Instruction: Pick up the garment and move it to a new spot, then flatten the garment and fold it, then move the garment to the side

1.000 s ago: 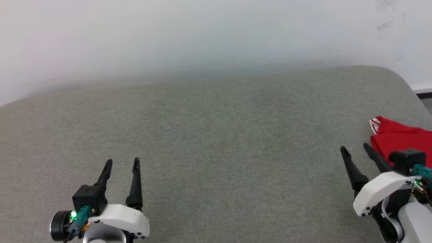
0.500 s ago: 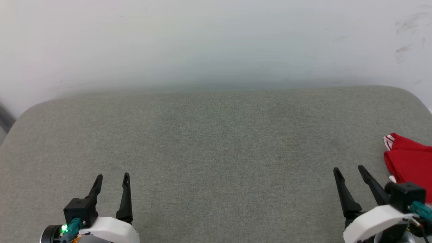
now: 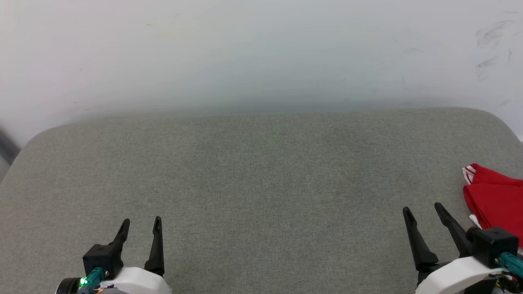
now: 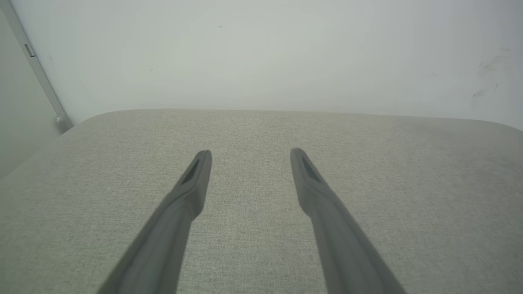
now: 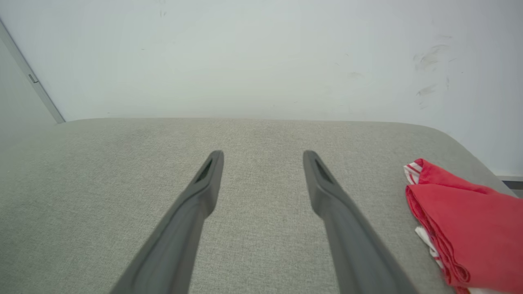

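The right tool [image 3: 421, 207], long dark fingers spread wide and empty, hovers just beside the folded red cloth garment [image 3: 496, 200] with striped white trim, which lies at the right edge of the grey fabric-covered worktop [image 3: 261, 183]. The left tool [image 3: 141, 219], equally wide and empty, is well apart from the garment. Likely light, limp, quick to unfold: pinch through its stacked folded edge.

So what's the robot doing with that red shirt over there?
Nothing right now. The garment lies in a folded pile at the right edge of the grey padded surface, and no gripper touches it. The left gripper and the right gripper are both open and empty, at the near side. The folding looks done, with the garment set aside.
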Available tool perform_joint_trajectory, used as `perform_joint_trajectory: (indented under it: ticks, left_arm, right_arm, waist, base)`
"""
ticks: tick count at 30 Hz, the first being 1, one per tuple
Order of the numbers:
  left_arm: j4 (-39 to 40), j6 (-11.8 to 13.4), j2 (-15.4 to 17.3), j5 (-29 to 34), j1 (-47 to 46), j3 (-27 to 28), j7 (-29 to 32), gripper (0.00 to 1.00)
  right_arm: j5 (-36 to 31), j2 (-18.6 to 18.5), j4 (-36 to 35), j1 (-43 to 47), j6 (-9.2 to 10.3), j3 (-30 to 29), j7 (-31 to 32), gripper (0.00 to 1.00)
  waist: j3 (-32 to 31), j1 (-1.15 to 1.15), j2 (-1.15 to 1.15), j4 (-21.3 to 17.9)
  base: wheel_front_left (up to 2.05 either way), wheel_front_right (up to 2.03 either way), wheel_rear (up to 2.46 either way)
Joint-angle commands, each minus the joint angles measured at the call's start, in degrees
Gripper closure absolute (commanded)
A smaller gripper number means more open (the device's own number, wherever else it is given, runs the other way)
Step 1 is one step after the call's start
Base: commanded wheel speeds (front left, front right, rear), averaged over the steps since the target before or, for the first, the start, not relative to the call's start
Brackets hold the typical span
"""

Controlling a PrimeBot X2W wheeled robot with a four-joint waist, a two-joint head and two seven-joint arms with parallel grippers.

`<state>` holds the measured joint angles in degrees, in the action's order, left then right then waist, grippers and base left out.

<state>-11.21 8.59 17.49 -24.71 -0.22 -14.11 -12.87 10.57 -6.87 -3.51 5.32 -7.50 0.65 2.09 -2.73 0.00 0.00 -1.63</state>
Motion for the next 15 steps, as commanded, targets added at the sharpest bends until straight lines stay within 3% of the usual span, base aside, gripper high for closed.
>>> perform_joint_trajectory:
  ticks: [1,10,11,15]
  left_arm:
    - [-0.4,0.03,-0.19,-0.13,-0.13,-0.04,-0.28,0.0]
    - [-1.44,0.22,-0.4,-0.64,-0.32,-0.22,-0.51,0.0]
    - [-1.39,0.05,-0.28,-0.65,-0.03,-0.22,-0.18,1.0]
    - [-2.44,-0.12,-0.86,-1.1,0.43,-0.32,0.2,1.0]
  right_arm:
    - [-0.39,0.23,-0.4,0.77,0.02,0.24,0.16,0.0]
    - [0.17,-0.14,-0.32,0.88,0.02,0.44,0.21,0.0]
    - [0.08,-0.07,-0.18,0.2,0.0,0.36,0.23,1.0]
    - [0.52,0.03,1.16,0.51,0.0,0.45,0.37,1.0]
  waist:
    - [-0.04,0.0,0.0,-0.04]
    - [-0.25,0.0,0.0,-0.01]
    - [-0.26,0.0,0.0,-0.01]
    - [-0.25,0.0,0.0,-0.01]
  base:
    - [0.0,0.0,0.0]
    - [0.0,0.0,0.0]
    - [0.0,0.0,0.0]
    - [0.0,0.0,0.0]
